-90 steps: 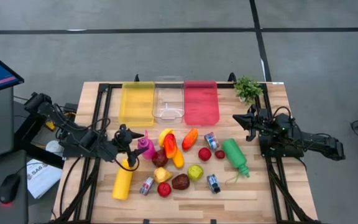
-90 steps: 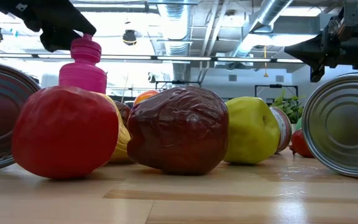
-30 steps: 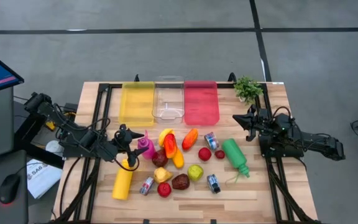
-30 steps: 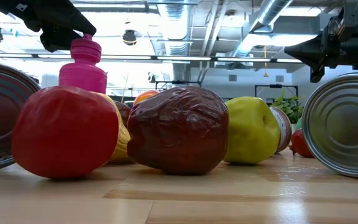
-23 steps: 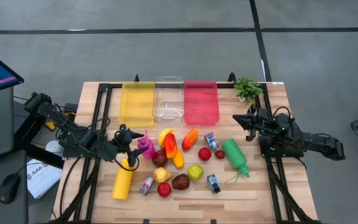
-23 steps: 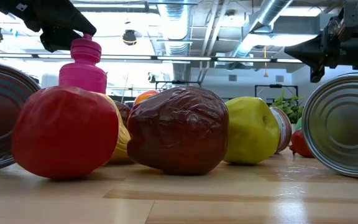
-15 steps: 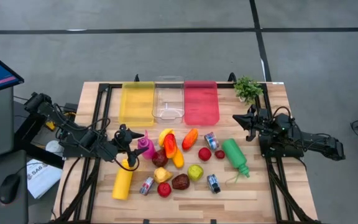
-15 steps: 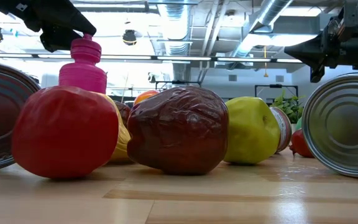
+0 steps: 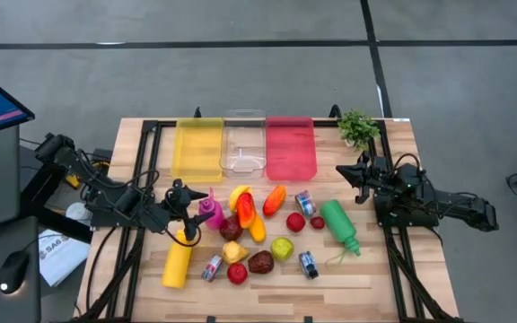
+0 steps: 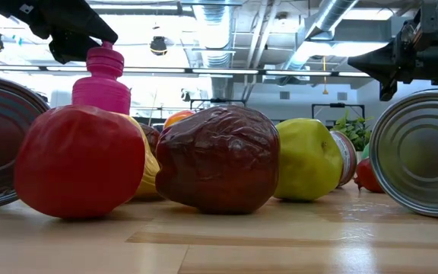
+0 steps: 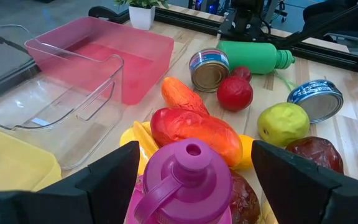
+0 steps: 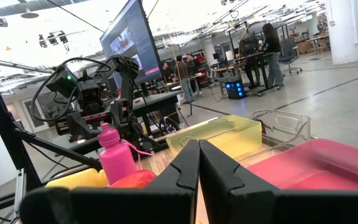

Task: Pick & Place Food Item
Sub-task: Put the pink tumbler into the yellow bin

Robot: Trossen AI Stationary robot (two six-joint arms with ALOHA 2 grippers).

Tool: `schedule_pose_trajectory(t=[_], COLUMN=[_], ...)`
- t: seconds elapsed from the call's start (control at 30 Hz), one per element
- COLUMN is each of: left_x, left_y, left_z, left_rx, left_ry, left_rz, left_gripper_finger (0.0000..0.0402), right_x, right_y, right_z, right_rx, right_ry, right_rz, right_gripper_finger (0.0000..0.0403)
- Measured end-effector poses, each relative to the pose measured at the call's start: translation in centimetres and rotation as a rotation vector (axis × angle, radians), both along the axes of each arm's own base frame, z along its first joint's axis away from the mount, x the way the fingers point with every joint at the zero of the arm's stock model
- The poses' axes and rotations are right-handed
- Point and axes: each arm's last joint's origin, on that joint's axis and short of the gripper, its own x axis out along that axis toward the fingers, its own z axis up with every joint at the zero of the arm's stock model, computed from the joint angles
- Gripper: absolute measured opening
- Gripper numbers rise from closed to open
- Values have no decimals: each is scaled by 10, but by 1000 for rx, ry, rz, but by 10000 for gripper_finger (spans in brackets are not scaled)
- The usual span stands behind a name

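Observation:
A pink bottle [image 9: 211, 212] stands upright among the food at the table's left middle. My left gripper [image 9: 196, 210] is open at its top. In the left wrist view the fingers [image 11: 104, 180] stand on either side of the bottle's cap [image 11: 185, 165], with gaps showing. Around the bottle lie a banana [image 9: 238, 192], a red pepper [image 11: 194, 130], an orange vegetable [image 9: 274, 199], a green apple [image 9: 282, 248], red fruits [image 9: 295, 222] and a dark red fruit [image 10: 219, 156]. My right gripper [image 9: 341, 170] waits shut at the table's right side, above the wood.
Yellow [image 9: 197, 148], clear [image 9: 243, 144] and pink [image 9: 291, 148] bins stand side by side at the far edge. A yellow squeeze bottle [image 9: 177, 262], a green bottle [image 9: 339, 225] and several cans [image 9: 305, 203] lie around the food. A potted plant [image 9: 359, 127] stands at the far right corner.

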Motion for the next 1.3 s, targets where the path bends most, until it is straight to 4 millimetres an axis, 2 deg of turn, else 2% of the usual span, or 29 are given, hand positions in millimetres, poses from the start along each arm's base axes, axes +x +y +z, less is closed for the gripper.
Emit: schedule_pose_trajectory(t=[0.43,0.93,1.3], left_x=[0,0,0], left_y=[0,0,0], left_z=[0,0,0], left_rx=[2,2,2], left_ry=[1,1,1], left_rz=[-1,-1,-1], left_gripper_finger=[297,208,174], right_x=[0,0,0], right_y=[0,0,0], right_z=[0,0,0], right_rx=[2,2,1], right_ry=[0,0,0], right_rz=[0,0,-1], right_gripper_finger=[6,6,6])
